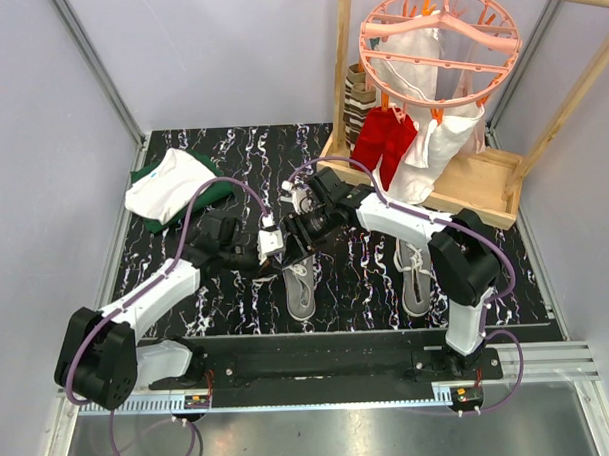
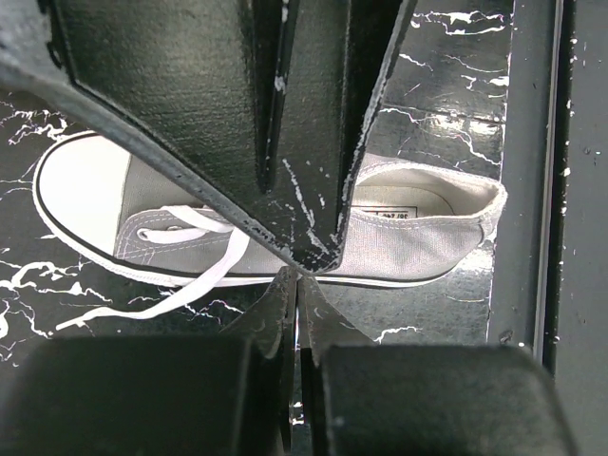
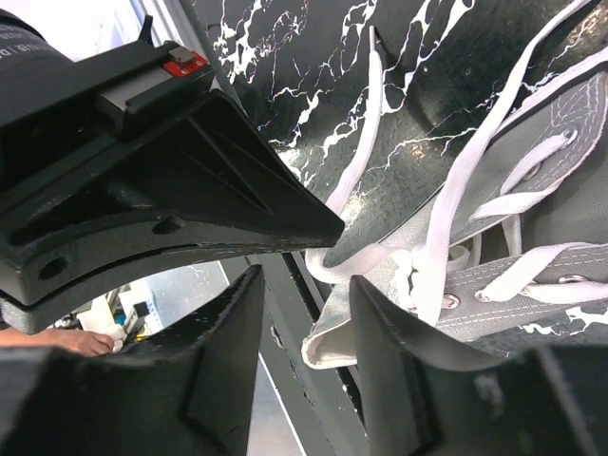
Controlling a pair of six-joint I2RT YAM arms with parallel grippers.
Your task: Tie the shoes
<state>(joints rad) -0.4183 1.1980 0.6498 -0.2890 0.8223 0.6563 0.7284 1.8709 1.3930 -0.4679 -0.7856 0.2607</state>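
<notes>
Two grey shoes lie on the black marbled table: one in the middle (image 1: pixel 300 288), the other to its right (image 1: pixel 416 279). Both grippers meet over the middle shoe's laces. My left gripper (image 1: pixel 269 253) (image 2: pixel 297 285) is shut, with a thin white sliver of lace between its pads. Below it lies that shoe (image 2: pixel 408 237), and a loose white lace (image 2: pixel 204 275) trails off it. My right gripper (image 1: pixel 295 236) (image 3: pixel 304 323) is open just above the shoe's tongue (image 3: pixel 375 309) and crossed laces (image 3: pixel 446 218). The left gripper's finger (image 3: pixel 190 190) sits beside it, with a lace bending round its tip.
Folded white and green clothes (image 1: pixel 173 183) lie at the back left. A wooden rack (image 1: pixel 483 177) stands at the back right, with a pink round hanger (image 1: pixel 438 33) holding red and white clothes. A metal rail (image 1: pixel 319 363) runs along the table's near edge.
</notes>
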